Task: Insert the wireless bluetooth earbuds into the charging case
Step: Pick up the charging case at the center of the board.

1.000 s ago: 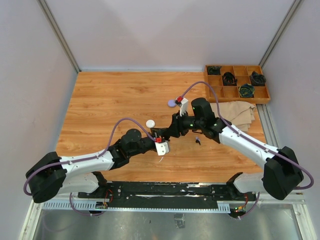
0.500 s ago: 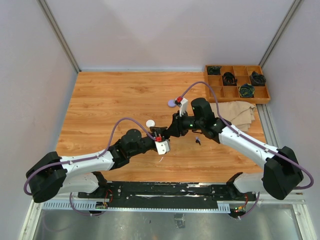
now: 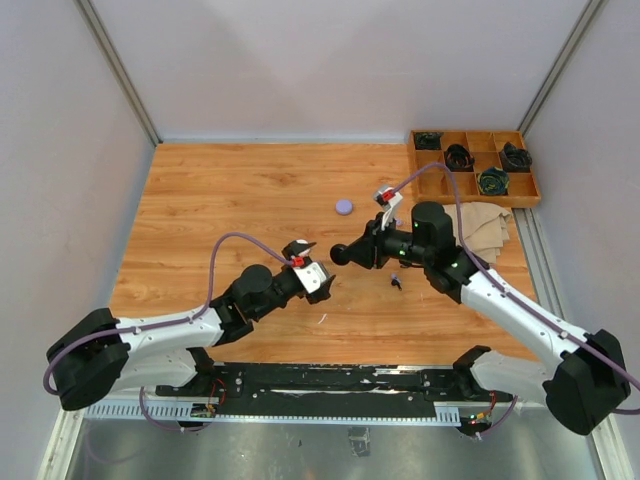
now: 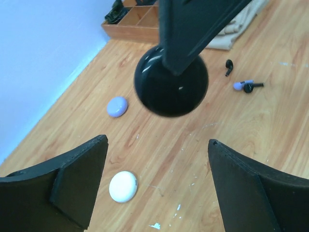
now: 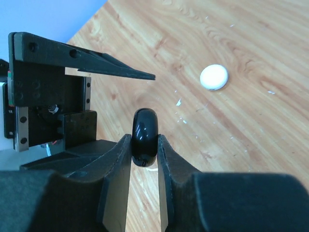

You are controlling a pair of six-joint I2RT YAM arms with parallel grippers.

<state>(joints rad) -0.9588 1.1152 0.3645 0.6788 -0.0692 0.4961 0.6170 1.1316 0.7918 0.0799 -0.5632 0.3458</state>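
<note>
My right gripper (image 5: 145,140) is shut on a black round case (image 5: 145,137), held on edge above the table; in the top view the right gripper (image 3: 345,251) holds the black case (image 3: 341,252) at mid-table. My left gripper (image 4: 157,145) is open and empty, facing the black case (image 4: 171,82) from below left; in the top view the left gripper (image 3: 305,255) is just left of it. A white case (image 4: 123,186) and a lilac case (image 4: 117,106) lie shut on the table. A black earbud (image 4: 229,66), a lilac earbud (image 4: 240,85) and another black earbud (image 4: 253,87) lie loose to the right.
A wooden compartment tray (image 3: 475,167) with dark coiled items stands at the back right. A beige cloth (image 3: 480,228) lies in front of it. The lilac case (image 3: 344,206) lies behind the grippers. The white case (image 5: 214,77) also shows in the right wrist view.
The two grippers were close together well above the table. The right gripper has risen and moved right with the black case. The left gripper has drawn back to the left.
</note>
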